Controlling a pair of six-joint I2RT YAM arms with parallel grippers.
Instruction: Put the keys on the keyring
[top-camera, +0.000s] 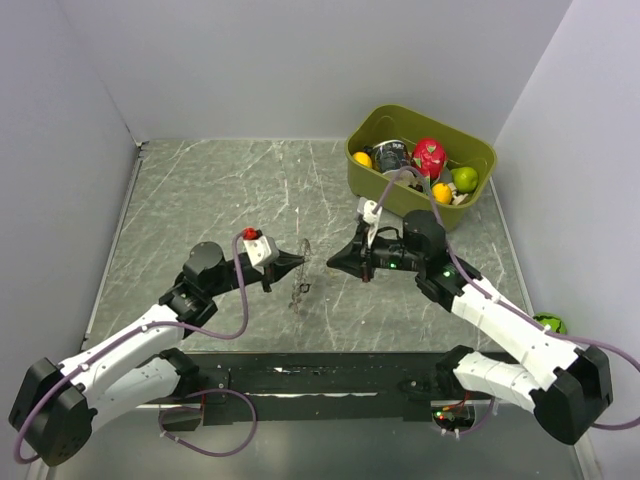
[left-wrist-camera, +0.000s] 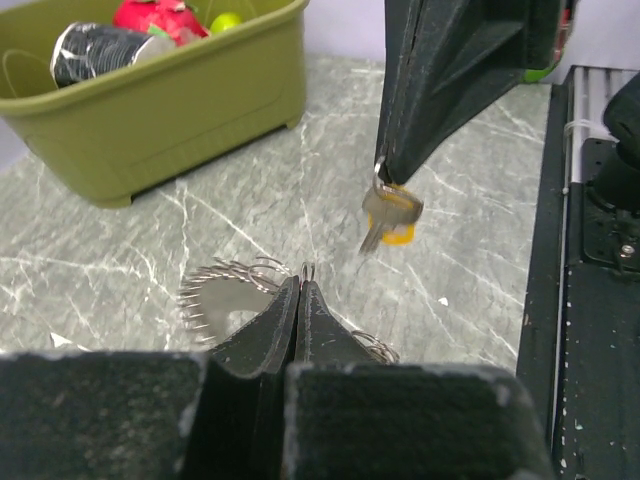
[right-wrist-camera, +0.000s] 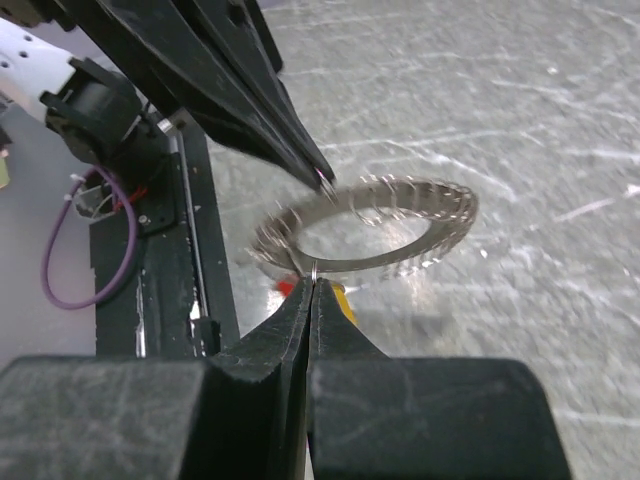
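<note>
Silver keyring, top view: one keyring (top-camera: 302, 272), seen edge-on and held off the table (top-camera: 200, 190), about midway between the left and right edges and nearer the near edge than the far one.
Left end effector, top view: the left end effector (top-camera: 297, 264) meets the ring from the left. The jaw gap is unreadable here.
Right end effector, top view: the right end effector (top-camera: 331, 262) is just beside the ring on its right.
Bin, top view: one green bin (top-camera: 365, 175) at the far right corner, holding assorted items.
Left end effector, left wrist view: the left end effector (left-wrist-camera: 300, 292) is pressed closed on the rim of the keyring (left-wrist-camera: 225, 290).
Key, left wrist view: one yellow-capped key (left-wrist-camera: 392, 215) hangs from the closed right end effector (left-wrist-camera: 384, 178), apart from the ring.
Right end effector, right wrist view: the right end effector (right-wrist-camera: 313, 287) is pinched closed, with the yellow cap showing just beneath it.
Ring, right wrist view: the keyring (right-wrist-camera: 400, 215) is tilted and gripped at its rim by the left end effector (right-wrist-camera: 319, 181).
Handling, ring: probably light and stiff, with loose keys that swing. Grip it on bare rim.
Handling, key: small, smooth and likely to twist in a pinch. Hold it by the cap and leave the hole free.
Count: one keyring, one loose key and no black-capped key in view. The grey keys on the ring are many and too blurred to count.
</note>
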